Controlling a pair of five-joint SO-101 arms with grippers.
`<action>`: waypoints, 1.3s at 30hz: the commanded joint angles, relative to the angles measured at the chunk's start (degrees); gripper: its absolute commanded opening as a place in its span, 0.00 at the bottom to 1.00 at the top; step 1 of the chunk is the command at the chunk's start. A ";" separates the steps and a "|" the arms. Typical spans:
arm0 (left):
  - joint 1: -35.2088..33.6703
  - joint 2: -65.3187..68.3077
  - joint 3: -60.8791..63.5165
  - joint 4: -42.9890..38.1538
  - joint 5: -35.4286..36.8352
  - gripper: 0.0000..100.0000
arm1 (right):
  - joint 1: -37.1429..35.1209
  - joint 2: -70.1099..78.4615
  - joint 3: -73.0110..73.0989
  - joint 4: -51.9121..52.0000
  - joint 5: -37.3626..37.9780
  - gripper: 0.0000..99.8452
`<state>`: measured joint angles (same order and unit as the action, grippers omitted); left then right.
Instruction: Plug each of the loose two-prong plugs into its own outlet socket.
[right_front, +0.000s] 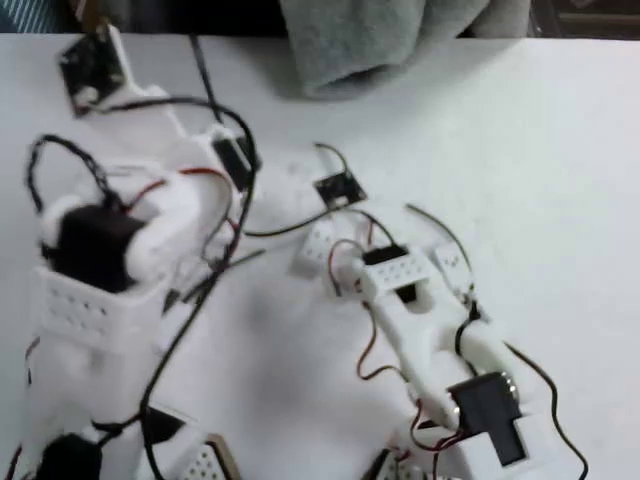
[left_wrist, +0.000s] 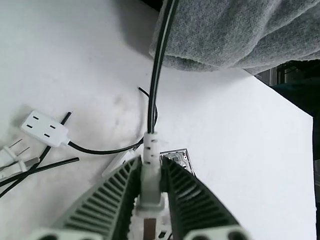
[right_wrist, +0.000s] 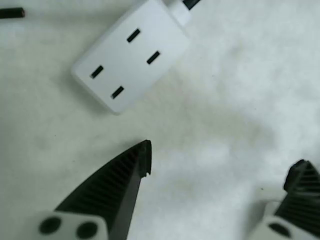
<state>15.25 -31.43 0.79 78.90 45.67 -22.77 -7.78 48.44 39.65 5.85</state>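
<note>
While clamping light, rigid plug (left_wrist: 150, 150) by its body in left gripper (left_wrist: 150, 169), avoid limp cord (left_wrist: 159, 60); note right gripper (right_wrist: 220, 167) spread wide.

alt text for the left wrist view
The left gripper is shut on a white plug, its black cord running away over a white table. A white outlet block and a loose two-prong plug lie to one side, a grey cloth beyond.

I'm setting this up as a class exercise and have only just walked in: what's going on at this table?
The left gripper is shut on a white plug, whose black cord runs off toward a grey cloth. The right gripper hangs open above a socket block lying on the table, all its slots empty. A second plug lies loose, prongs bare.
</note>
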 joint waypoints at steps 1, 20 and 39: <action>-0.66 -10.33 20.66 -21.36 3.60 0.02 | 0.04 -2.24 -0.26 -0.84 0.70 0.41; -0.66 -67.82 89.58 -82.02 19.78 0.02 | 0.04 -2.59 -0.26 -0.31 0.70 0.41; -14.64 -72.84 93.19 -89.76 43.43 0.02 | -8.57 -26.24 -26.02 34.95 6.51 0.41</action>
<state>3.82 -103.60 94.42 -9.27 87.78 -27.43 -29.76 32.97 67.16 9.89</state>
